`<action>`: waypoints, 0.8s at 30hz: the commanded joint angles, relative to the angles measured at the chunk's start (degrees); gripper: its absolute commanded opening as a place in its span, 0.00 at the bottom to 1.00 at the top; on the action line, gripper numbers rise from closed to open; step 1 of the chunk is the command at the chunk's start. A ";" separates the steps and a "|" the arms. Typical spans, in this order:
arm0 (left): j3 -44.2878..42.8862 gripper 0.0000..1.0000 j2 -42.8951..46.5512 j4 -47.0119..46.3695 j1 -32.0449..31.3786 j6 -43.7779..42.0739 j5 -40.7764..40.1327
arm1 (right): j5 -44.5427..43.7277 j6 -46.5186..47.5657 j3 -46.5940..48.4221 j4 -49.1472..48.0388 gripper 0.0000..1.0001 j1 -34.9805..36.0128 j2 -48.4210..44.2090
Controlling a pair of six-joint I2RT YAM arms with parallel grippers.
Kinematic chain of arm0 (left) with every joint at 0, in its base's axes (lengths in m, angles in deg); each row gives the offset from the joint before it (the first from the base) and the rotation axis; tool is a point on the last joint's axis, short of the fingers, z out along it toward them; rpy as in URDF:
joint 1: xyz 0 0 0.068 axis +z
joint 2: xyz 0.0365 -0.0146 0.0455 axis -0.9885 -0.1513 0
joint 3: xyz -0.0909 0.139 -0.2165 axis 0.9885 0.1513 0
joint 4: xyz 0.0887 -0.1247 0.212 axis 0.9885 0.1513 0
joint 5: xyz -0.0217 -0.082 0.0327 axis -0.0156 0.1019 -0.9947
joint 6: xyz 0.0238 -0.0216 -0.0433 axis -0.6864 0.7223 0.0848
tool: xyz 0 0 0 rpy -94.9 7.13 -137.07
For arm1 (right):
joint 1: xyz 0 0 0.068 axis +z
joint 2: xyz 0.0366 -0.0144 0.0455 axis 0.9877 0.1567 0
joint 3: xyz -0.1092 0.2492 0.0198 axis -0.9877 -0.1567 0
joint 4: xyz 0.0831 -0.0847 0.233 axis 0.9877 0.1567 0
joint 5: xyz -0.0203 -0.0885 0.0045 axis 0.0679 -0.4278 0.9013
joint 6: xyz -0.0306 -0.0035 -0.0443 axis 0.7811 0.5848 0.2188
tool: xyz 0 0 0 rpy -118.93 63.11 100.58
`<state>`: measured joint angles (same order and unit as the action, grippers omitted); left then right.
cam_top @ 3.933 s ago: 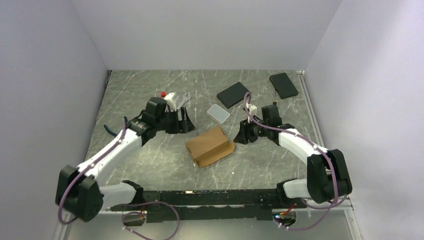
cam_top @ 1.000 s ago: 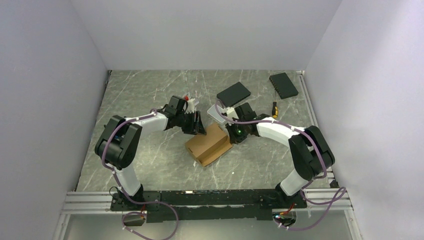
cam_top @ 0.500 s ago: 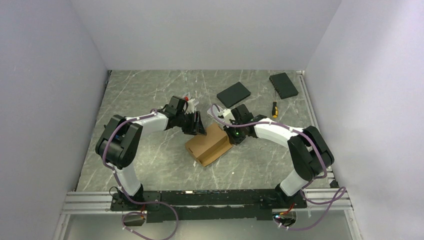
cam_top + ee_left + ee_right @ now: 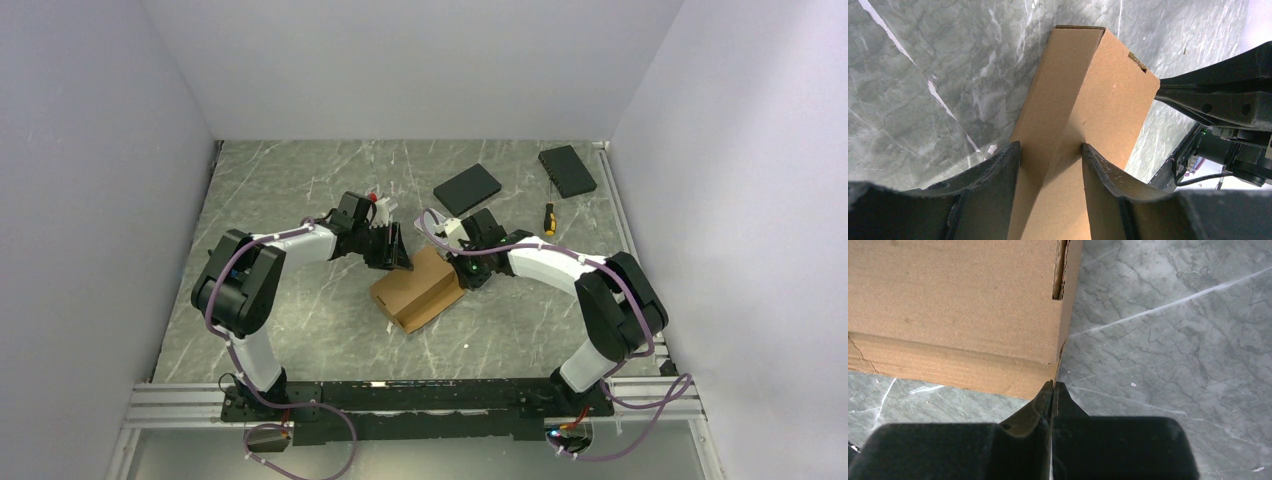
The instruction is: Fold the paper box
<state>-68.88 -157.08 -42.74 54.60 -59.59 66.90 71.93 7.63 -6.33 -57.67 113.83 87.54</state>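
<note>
The paper box lay not fully closed on the grey marbled tabletop, set at a slant, a flap still sticking out along its near right side, with both arms reaching in to its far end. The left gripper was partway along the box's far left edge. In the left wrist view its fingers stood moderately apart, astride a folded edge of the box, with brown cardboard filling the gap between them and running on beneath both. Whether they pressed on the cardboard could not be told.

The right gripper was at the box's far right corner. In the right wrist view its fingers were pressed together with no gap, their tips just at the corner of the box where a side wall met the tabletop. A slot showed in the box's end beside that corner. Whether any cardboard was pinched between the tips could not be told.

Beyond the box lay a black slab. Farther right of the box lay a second black slab, and a screwdriver with a yellow and black handle.
</note>
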 commanded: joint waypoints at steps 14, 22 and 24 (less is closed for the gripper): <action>-3.79 0.51 -4.94 5.49 -2.45 -4.21 2.89 | -2.82 5.00 3.86 0.97 0.00 1.63 1.10; -4.39 0.51 -5.91 6.35 -3.13 -5.00 3.97 | -4.14 7.68 5.27 1.26 0.00 1.85 0.44; -4.69 0.50 -6.24 6.63 -3.33 -5.31 4.17 | -4.31 8.95 5.80 1.29 0.01 1.95 0.19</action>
<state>-73.14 -160.68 -39.53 53.55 -62.65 70.64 67.45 13.65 -4.19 -54.85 115.05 88.19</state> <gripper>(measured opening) 0.510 0.027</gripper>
